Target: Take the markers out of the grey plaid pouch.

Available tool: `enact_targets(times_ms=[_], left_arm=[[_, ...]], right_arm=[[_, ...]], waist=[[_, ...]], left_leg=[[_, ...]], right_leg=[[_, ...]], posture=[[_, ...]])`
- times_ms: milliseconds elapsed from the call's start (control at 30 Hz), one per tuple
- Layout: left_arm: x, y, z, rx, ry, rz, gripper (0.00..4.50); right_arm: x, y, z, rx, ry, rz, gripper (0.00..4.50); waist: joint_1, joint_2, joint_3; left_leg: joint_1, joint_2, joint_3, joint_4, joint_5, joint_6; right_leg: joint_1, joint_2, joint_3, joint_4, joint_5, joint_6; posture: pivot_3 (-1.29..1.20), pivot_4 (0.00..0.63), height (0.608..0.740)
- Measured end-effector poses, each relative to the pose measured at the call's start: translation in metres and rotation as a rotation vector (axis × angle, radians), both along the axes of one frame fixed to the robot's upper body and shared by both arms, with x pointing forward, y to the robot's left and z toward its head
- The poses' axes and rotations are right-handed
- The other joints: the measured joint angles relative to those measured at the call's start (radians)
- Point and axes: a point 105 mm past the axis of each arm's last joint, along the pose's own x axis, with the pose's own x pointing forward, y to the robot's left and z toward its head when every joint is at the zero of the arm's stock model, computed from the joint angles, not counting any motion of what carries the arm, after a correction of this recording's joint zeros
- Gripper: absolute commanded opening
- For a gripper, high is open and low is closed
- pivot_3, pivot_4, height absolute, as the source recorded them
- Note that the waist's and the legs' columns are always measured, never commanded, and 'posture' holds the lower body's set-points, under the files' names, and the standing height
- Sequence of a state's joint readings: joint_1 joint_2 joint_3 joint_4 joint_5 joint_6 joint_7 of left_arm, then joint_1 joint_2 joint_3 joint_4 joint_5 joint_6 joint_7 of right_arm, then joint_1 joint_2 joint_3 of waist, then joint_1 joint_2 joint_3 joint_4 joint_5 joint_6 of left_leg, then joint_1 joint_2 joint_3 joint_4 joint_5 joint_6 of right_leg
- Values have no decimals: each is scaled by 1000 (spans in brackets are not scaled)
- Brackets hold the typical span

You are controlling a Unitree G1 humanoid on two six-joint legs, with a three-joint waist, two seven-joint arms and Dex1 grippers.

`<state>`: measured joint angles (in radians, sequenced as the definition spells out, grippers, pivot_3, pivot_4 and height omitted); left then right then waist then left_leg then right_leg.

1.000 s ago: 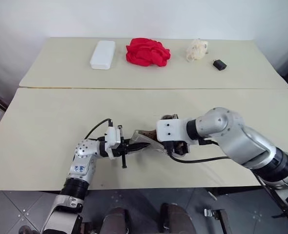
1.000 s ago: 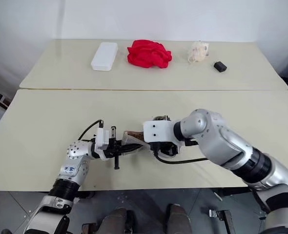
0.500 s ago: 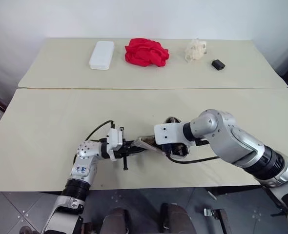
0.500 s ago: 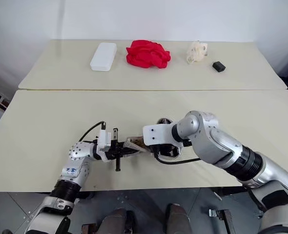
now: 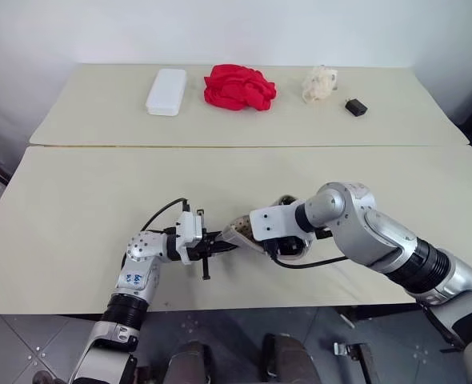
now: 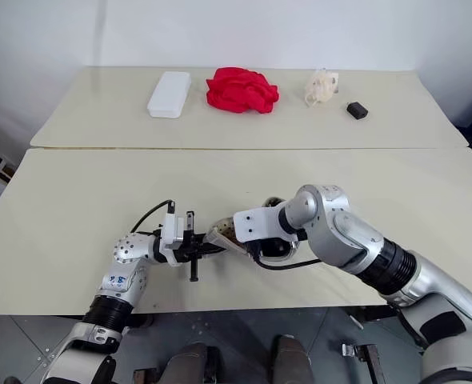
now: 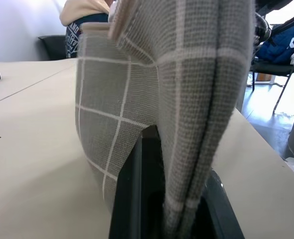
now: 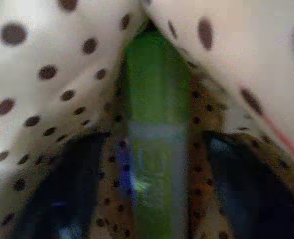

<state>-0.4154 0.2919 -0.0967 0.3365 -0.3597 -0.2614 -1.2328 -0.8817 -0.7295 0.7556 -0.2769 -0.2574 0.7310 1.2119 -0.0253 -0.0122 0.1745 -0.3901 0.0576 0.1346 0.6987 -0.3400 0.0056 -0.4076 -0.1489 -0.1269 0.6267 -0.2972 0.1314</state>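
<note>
- Grey plaid pouch (image 7: 152, 99) sits near the front edge of the near surface (image 5: 76, 208), lifted a little off it, held between the two arms just ahead of the robot.
- Left end effector (image 5: 218, 245) is pinched together on one end of the pouch; the left wrist view has the checked fabric squeezed between its two black fingers (image 7: 137, 199).
- Right end effector (image 6: 256, 240) is pushed down into the pouch's open mouth. Inside, the spotted lining surrounds a green marker (image 8: 154, 139) that lies between its two dark fingers, which stand apart on either side; whether they already press on it I cannot tell.
- Progress, as I judge it: the pouch is open and reached into, but no marker lies out on the surface yet, so the extraction itself is still to come. How many markers are inside is hidden.
- Room to move: the near surface around the pouch is bare on both sides, giving plenty of space to set markers down. The front edge is close, so anything dropped there could roll off.
- Well apart on the far surface lie a white case (image 5: 166, 90), a red cloth (image 5: 238, 86), a pale crumpled object (image 5: 322, 83) and a small black object (image 5: 356, 106); none is in the way.
</note>
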Motion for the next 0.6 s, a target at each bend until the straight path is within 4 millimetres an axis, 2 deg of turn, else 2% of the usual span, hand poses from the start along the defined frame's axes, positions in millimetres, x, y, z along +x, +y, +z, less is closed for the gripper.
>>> enact_targets(times_ms=[100, 133, 367, 600], left_arm=[[0, 0, 0, -2, -1, 3, 0], [0, 1, 1, -2, -2, 4, 0], [-1, 0, 2, -2, -5, -2, 0], [-8, 0, 8, -16, -33, -14, 0]], right_arm=[[4, -2, 3, 4, -37, -8, 1184], [4, -2, 3, 7, -41, -5, 1105], [0, -5, 7, 41, -38, 22, 1106], [-13, -6, 19, 169, 45, 93, 1106]], waist=[[1, 0, 0], [1, 0, 0], [0, 0, 0], [0, 0, 0]], left_leg=[[0, 0, 0, 0, 0, 0], [0, 0, 0, 0, 0, 0], [-1, 0, 0, -1, 0, 0], [-2, 0, 0, -1, 0, 0]], right_leg=[[0, 0, 0, 0, 0, 0], [0, 0, 0, 0, 0, 0], [-1, 0, 0, 0, 0, 0], [-2, 0, 0, -1, 0, 0]], posture=[[0, 150, 740], [0, 150, 740], [0, 150, 740], [0, 150, 740]])
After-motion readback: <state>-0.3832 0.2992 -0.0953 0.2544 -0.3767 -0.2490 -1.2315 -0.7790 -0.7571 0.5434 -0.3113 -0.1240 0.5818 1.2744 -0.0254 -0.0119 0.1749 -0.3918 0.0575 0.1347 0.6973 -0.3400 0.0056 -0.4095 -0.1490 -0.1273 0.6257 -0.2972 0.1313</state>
